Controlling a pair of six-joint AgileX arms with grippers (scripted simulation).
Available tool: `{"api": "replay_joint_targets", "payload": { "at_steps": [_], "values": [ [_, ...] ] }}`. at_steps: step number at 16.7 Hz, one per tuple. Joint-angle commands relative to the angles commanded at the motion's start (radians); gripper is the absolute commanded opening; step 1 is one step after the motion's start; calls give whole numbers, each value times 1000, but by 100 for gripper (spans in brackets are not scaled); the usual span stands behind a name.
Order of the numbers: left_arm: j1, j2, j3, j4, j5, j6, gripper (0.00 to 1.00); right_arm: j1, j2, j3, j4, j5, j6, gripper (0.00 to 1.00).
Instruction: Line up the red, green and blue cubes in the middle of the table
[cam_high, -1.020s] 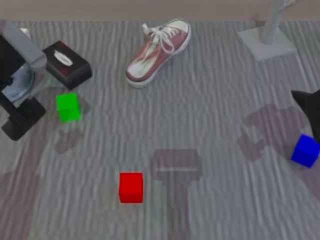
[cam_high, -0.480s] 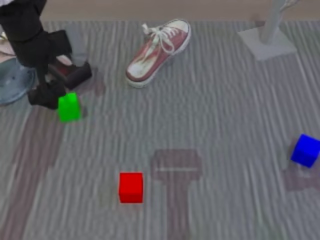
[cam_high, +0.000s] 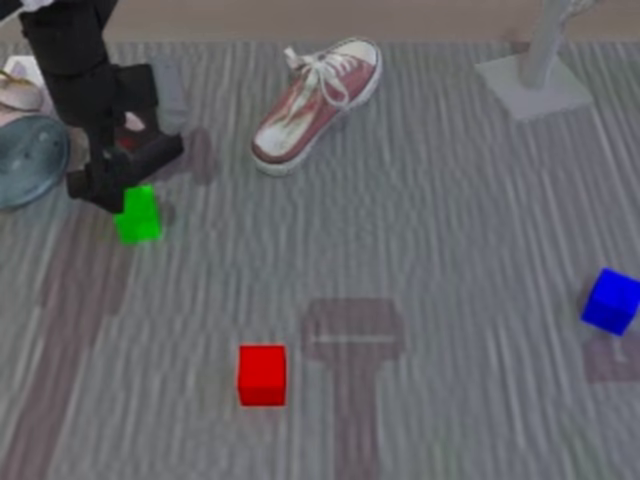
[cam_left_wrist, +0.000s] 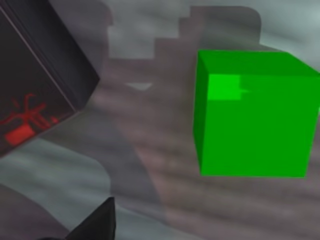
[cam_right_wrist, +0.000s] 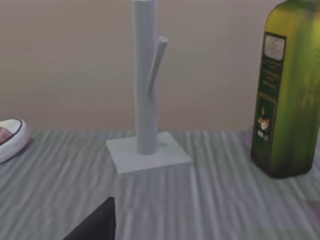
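Observation:
The green cube sits at the table's left and fills much of the left wrist view. My left gripper hovers just behind and left of it, open, with one dark fingertip showing and nothing held. Front of centre on the table rests the red cube. The blue cube lies near the right edge. My right gripper is out of the top view; its wrist view shows one fingertip over bare table, open and empty.
A red-and-white sneaker lies at the back centre. The black tissue box sits under my left arm, with a grey round dish at the far left. A white peg stand stands back right, beside an olive-oil bottle.
My left arm swung in from the left edge to hover by the green cube. My right arm drew back from the blue cube and left the top view. No cube moved.

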Motion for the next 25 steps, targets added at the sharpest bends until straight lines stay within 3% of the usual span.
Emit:
{"api": "replay_joint_targets", "payload": {
  "at_steps": [5, 11, 16, 25],
  "values": [
    [3, 3, -18, 19, 0, 1, 100, 0, 0, 0, 0, 0, 0, 100],
    [1, 58, -173, 239, 1, 2, 100, 0, 0, 0, 0, 0, 0, 100],
    [1, 70, -201, 271, 1, 2, 100, 0, 0, 0, 0, 0, 0, 100],
    [1, 70, -201, 271, 1, 2, 32, 0, 0, 0, 0, 0, 0, 100]
  ]
}}
